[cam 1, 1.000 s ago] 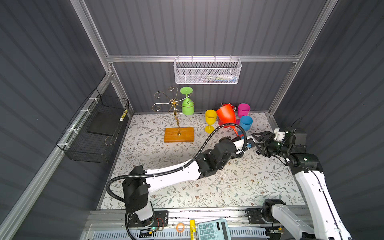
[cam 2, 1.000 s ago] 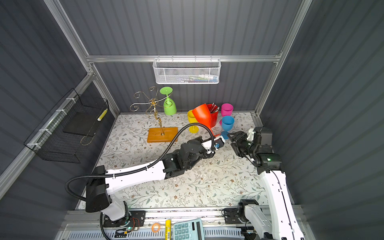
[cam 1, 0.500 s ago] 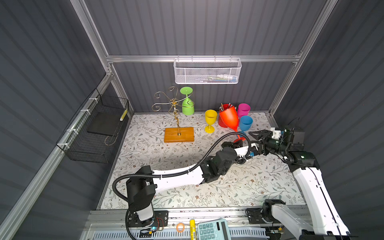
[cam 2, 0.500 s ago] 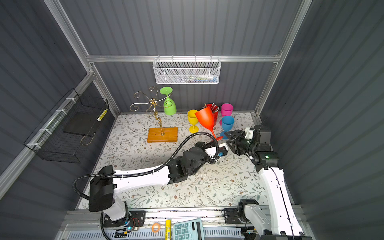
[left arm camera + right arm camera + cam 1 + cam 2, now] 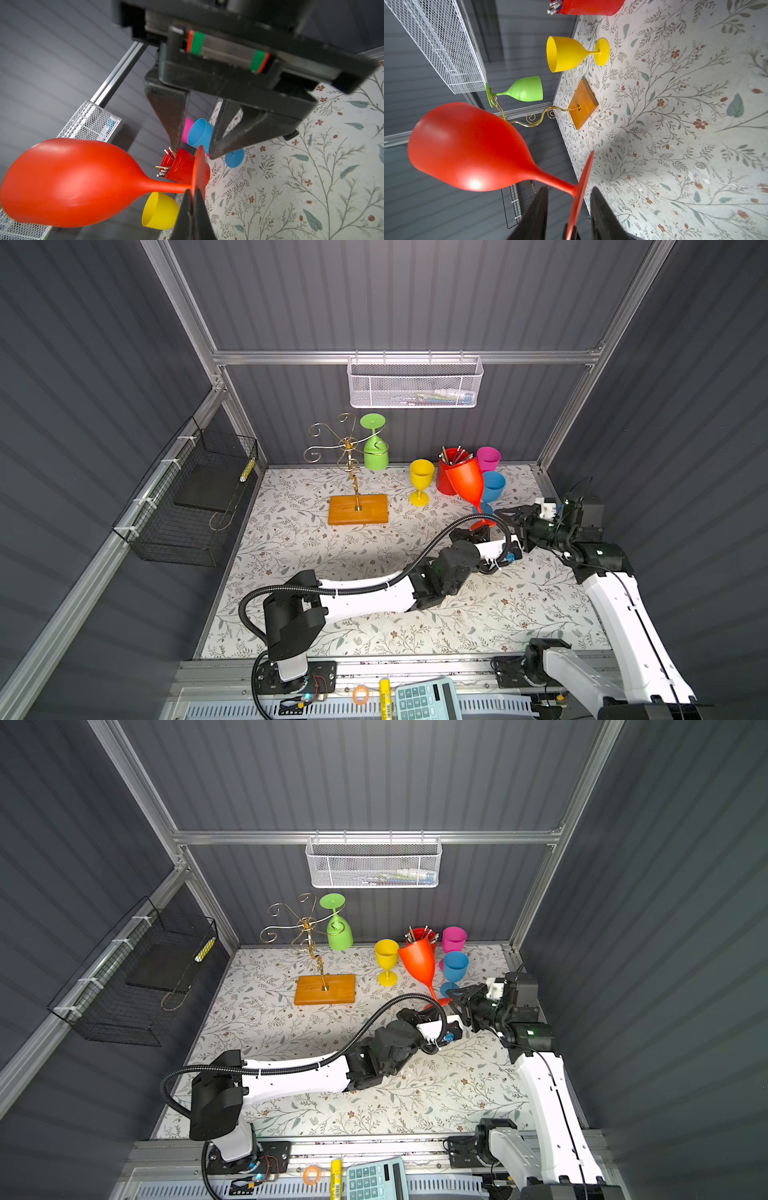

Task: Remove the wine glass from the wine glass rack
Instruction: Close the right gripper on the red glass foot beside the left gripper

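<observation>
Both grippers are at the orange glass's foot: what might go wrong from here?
The left gripper pinches only the foot's edge of the orange glass, whose bowl leans out; it may pivot or slip.
The right gripper straddles the foot, jaws not touching; if the left lets go now, the glass drops.
The bowl looks close to the blue glass and red cup; a swing could topple them.

Bright bench, dim walls, soft close-ups.
Overhead light floods the floral bench (image 5: 291,539) in both top views, while the ribbed walls (image 5: 83,364) stay dark and the frame posts (image 5: 183,302) splay outward at the edges. The red wine glass (image 5: 467,145) shows a hot glare spot toward 8 o'clock in the right wrist view. The jaws of the left gripper (image 5: 192,191) and right gripper (image 5: 569,188) blur at 6 o'clock in their own wrist views.
</observation>
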You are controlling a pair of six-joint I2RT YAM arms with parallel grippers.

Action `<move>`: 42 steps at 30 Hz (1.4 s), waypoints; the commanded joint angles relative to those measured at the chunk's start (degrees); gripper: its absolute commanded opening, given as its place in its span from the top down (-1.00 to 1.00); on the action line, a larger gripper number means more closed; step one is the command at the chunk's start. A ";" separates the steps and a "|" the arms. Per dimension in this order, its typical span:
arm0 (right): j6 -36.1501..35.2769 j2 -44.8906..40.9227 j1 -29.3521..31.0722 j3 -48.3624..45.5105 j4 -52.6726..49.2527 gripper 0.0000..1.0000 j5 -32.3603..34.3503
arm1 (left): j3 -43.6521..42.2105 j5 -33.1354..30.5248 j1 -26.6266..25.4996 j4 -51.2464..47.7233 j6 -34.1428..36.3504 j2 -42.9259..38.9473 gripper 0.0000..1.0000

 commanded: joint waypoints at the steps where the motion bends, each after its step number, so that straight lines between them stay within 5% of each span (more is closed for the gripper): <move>1: -0.48 -0.79 0.14 -1.02 0.81 0.32 0.09 | 1.91 -1.77 -0.63 3.57 2.51 1.71 1.00; 22: -0.84 0.14 0.87 -3.91 3.29 0.99 0.64 | 3.98 -2.61 -1.34 7.39 5.26 3.83 1.00; 26: 0.37 -0.93 0.92 -5.15 5.59 1.00 1.28 | 3.44 -3.85 -1.41 9.50 5.57 3.34 1.00; 29: 2.51 -2.01 0.91 -6.97 9.62 1.00 1.58 | 3.22 -5.68 -1.44 11.60 5.77 2.97 0.74; 35: 4.36 -2.66 0.87 -8.16 14.22 1.00 2.36 | 3.04 -8.18 -1.40 7.93 2.71 -0.07 -0.19; 42: 3.59 -2.60 0.78 -10.67 20.94 1.00 4.44 | 4.49 -9.62 -1.03 -6.49 -7.56 -5.67 -0.63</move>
